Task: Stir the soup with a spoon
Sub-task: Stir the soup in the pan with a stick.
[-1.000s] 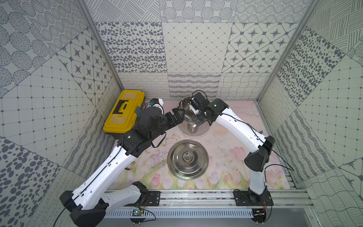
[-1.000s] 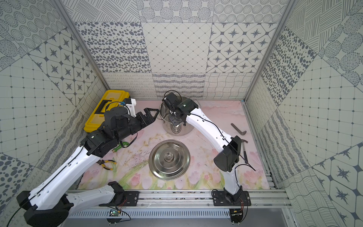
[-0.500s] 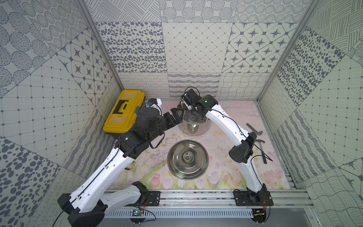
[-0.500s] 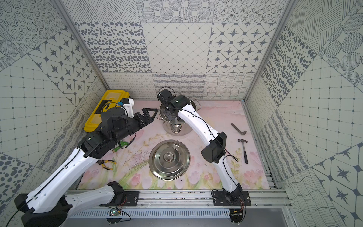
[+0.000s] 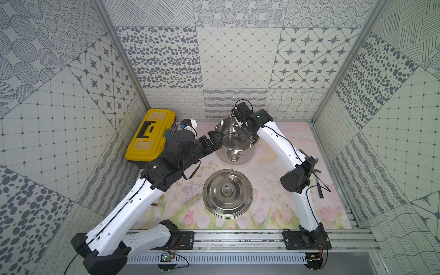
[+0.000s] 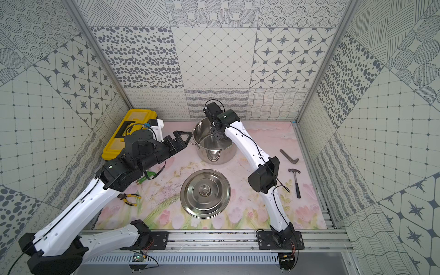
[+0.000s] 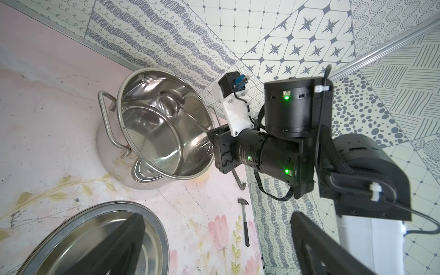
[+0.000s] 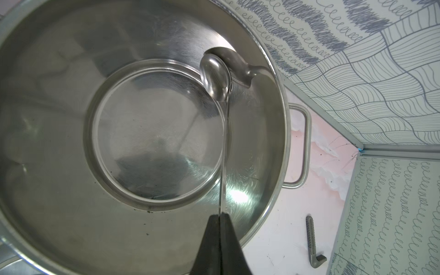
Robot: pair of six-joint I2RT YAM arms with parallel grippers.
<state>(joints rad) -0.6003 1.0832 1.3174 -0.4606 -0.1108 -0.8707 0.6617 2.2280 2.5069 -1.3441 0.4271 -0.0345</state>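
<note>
Clamped shut on the thin steel handle, the right hand point(image 8: 221, 219) holds the spoon point(image 8: 214, 76) down inside the pot point(image 8: 59, 59). The small round bowl sits low, close against the inner wall at the upper right of the wrist view. Whether any liquid lies in the pot I cannot tell.

The left hand point(image 6: 187, 140) hangs just beside the pot's rim, left of centre in a top view, its fingers spread wide and empty.

By my reading the groundwork is done: the lid point(image 6: 205, 192) lies off on the table point(image 6: 262, 133) below the pot, and the spoon is gripped and lowered in. What remains is the stirring itself, sweeping the bowl round the base.

A pink flowered mat covers the table. On it are a yellow toolbox point(image 5: 148, 135) at the left, pliers point(image 6: 128, 198) at lower left, and a hammer point(image 6: 295, 181) and a bent metal key point(image 6: 289, 156) at the right. Grey-and-white patterned tile walls close in three sides.
</note>
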